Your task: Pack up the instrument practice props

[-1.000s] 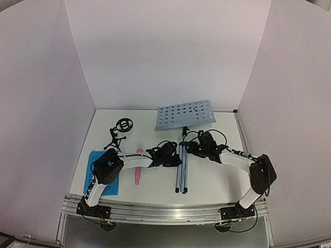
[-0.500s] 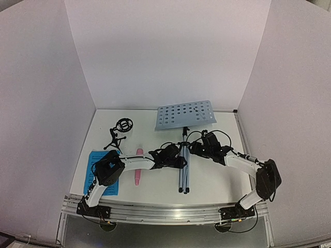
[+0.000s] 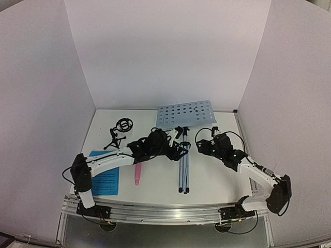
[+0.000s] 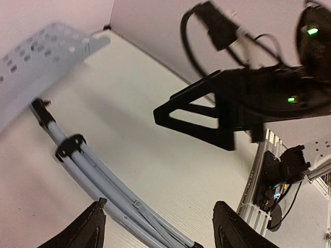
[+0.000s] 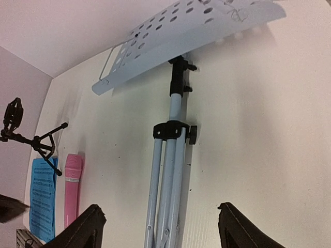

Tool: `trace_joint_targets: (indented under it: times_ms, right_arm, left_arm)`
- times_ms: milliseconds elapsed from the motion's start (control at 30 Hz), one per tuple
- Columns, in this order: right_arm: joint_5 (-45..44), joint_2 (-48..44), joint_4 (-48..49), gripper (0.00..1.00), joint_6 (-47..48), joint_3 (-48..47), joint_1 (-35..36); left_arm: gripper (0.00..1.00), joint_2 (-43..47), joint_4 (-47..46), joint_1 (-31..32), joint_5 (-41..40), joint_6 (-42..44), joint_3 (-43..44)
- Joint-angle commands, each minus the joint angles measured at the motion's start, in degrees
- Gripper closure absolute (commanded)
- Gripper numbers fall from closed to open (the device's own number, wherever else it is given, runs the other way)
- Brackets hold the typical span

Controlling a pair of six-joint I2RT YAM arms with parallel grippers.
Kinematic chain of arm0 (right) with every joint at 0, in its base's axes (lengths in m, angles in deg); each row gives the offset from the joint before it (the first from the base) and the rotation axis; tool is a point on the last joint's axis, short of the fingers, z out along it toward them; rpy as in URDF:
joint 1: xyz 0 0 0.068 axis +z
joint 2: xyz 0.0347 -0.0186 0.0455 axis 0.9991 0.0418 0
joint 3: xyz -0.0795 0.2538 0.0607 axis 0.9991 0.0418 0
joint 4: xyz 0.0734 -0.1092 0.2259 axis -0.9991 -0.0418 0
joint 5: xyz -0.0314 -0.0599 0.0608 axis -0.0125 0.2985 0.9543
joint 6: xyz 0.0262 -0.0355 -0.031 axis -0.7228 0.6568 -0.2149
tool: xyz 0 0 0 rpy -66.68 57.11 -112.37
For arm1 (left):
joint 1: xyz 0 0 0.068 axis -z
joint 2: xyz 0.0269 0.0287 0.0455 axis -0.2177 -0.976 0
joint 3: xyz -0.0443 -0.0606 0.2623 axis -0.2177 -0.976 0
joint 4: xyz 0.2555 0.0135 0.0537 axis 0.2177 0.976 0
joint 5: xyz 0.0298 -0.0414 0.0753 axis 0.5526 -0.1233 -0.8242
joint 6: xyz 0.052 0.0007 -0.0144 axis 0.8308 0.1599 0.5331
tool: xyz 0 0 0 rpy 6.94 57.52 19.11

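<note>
The music stand [image 3: 186, 114] lay flat mid-table, legs folded together and desk by the back wall, with the pink microphone [image 3: 138, 173], blue sheets [image 3: 106, 178] and mic stand [image 3: 120, 132] apart on its left; we judged packing barely begun. The left gripper [image 4: 160, 230] and right gripper [image 5: 160, 227] hovered by its legs, fingers wide and empty. We saw no box or bag, so next we would need a firm grip on the pole.

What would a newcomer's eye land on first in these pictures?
The pale-blue perforated music stand lies flat mid-table, its folded silver legs toward the near edge. The left gripper and right gripper hover open over it, on either side of its pole. A pink microphone lies left of the legs.
</note>
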Motion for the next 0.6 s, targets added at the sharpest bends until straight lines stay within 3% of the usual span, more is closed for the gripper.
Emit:
trace_joint_targets:
  times_ms: [0, 100, 233, 400, 567]
  right_arm:
    - [-4.25, -5.15, -2.60, 0.24, 5.76, 0.85, -1.80]
    - [-1.34, -7.18, -2.62, 0.21, 7.69, 1.99, -5.74]
    - [4.47, -9.69, -2.76, 0.20, 9.95, 4.07, -14.78]
    - [7.35, -12.58, -3.36, 0.17, 14.27, 7.25, -23.73]
    - [4.79, -16.42, -1.77, 0.16, 19.03, 11.38, -27.84]
  left_arm:
    - [0.28, 14.45, -0.28, -2.54, -2.88, 11.90, -2.04]
    - [0.26, 21.09, -0.45, -4.28, -7.98, 15.60, -3.63]
    - [0.25, 27.23, 1.31, -15.08, -7.82, 10.44, -4.95]
    - [0.24, 37.42, -1.49, -37.59, -2.58, 3.96, -14.44]
    - [0.21, 52.13, -0.31, -56.68, -2.28, 1.34, -30.99]
